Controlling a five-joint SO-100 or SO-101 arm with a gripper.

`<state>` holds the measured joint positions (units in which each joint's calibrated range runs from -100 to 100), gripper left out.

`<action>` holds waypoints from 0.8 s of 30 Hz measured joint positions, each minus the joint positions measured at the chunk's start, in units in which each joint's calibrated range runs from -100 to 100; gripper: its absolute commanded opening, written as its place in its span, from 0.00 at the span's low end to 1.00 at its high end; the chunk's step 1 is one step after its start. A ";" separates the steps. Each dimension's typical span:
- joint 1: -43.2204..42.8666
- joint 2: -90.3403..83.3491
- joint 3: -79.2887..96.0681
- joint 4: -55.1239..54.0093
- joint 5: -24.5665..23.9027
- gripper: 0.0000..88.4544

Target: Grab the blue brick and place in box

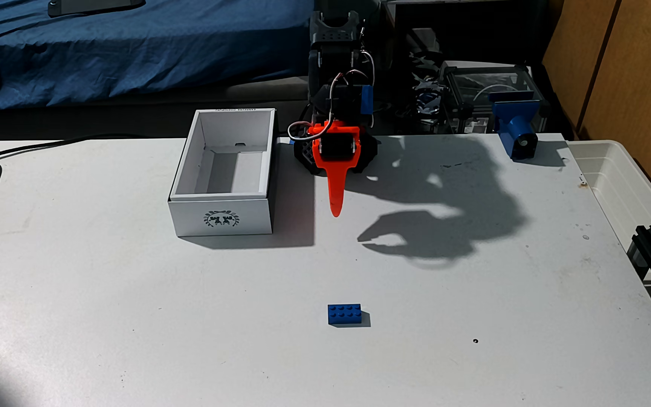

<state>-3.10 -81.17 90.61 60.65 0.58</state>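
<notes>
Low in centre frame, the small dark-blue studded plastic brick (349,314) is lying untouched; the orange gripper (335,209), empty, its opening unreadable, should be descending squarely over it.

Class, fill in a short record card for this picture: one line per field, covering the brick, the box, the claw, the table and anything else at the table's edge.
brick: blue brick, studs up, alone on the near part of the table
box: white box, open top, nothing visible inside, emblem on its near side
claw: orange claw, tip pointing down, right of the box, holding nothing
table: white table, arm's shadow right of the claw
far right edge: blue clamp
</notes>
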 measured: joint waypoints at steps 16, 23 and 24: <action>0.00 0.00 -13.95 -0.18 0.00 0.01; 0.00 0.00 -20.92 -0.18 0.00 0.01; 0.00 0.00 -21.73 -0.18 0.00 0.01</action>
<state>-3.10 -81.17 68.89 60.47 0.58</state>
